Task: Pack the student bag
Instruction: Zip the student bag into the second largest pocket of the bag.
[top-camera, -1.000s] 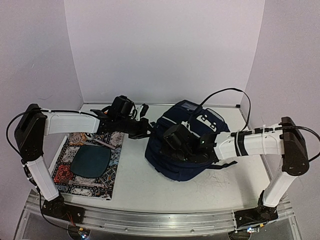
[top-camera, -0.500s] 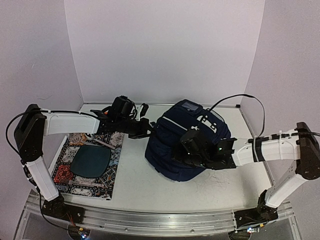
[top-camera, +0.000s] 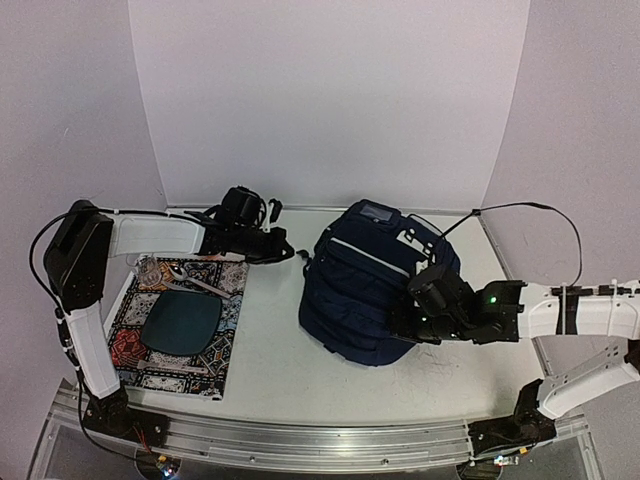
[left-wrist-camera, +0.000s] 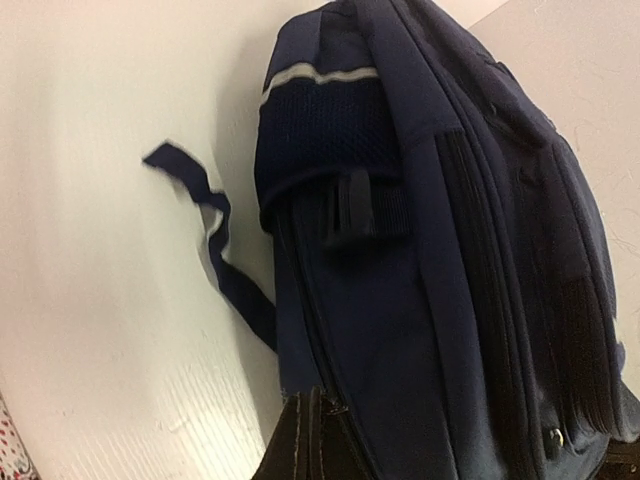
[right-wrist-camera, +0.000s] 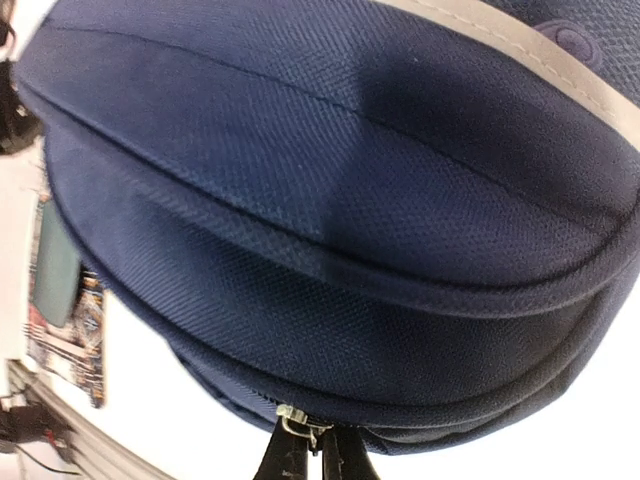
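The bag (top-camera: 360, 290) is matt navy woven cloth, coarse-grained, with a mesh panel (left-wrist-camera: 320, 125) and smooth grey stripes (left-wrist-camera: 320, 75); its zip pull (right-wrist-camera: 296, 425) is bright metal. The table (top-camera: 270, 335) is matt white and faintly rough, the rail (top-camera: 300, 440) brushed metal.

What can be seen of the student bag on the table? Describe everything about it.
The student bag is a large navy backpack of woven fabric with thin light-grey stripes, white buckle patches, a grey label at its far end and a mesh side pocket. It rests on the white table, a loose navy strap trailing from its left side. The right gripper is shut on a metal zip pull at its near right edge; the left gripper, shut, sits close by its left side.
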